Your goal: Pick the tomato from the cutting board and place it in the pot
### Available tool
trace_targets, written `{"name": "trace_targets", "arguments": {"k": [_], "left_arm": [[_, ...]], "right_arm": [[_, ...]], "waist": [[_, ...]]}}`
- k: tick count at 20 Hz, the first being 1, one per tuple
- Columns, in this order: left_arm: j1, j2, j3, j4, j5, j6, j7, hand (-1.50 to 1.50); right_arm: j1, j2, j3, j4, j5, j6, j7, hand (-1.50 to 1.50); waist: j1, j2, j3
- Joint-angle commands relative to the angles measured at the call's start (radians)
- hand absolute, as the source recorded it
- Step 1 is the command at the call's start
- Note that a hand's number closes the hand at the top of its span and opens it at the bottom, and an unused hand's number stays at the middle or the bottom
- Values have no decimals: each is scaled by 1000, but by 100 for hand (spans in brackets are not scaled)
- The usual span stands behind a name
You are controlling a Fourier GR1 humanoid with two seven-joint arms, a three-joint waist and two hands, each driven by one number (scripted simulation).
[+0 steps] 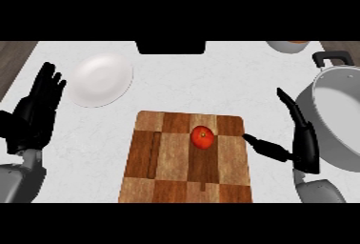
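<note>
A red tomato lies on the wooden cutting board, slightly right of its middle. The grey pot with a black handle stands at the right edge of the counter. My right hand is between the board and the pot, open, fingers straight and pointing away, thumb stretched left toward the board's right edge, short of the tomato. My left hand rests open at the left edge, fingers up, well away from the board.
A white plate sits at the back left. A black object is at the back middle, and a small white bowl at the back right. The counter's left edge borders dark wood.
</note>
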Motion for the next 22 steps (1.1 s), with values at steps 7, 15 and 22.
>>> {"name": "trace_targets", "arguments": {"k": [7, 15, 22], "left_arm": [[22, -39, -36, -16, -29, 2, -2, 0], [8, -27, -10, -22, -32, -15, 12, 0], [38, -68, 5, -76, -59, -22, 49, 0]], "right_arm": [[-122, -151, 229, -185, 170, 324, 630, -150], [-314, -66, 368, -188, 209, 588, 1028, -150], [-414, 120, 321, -48, 243, 641, 1112, -150]], "waist": [[17, -6, -5], [17, 0, -1], [15, 2, 0]]}}
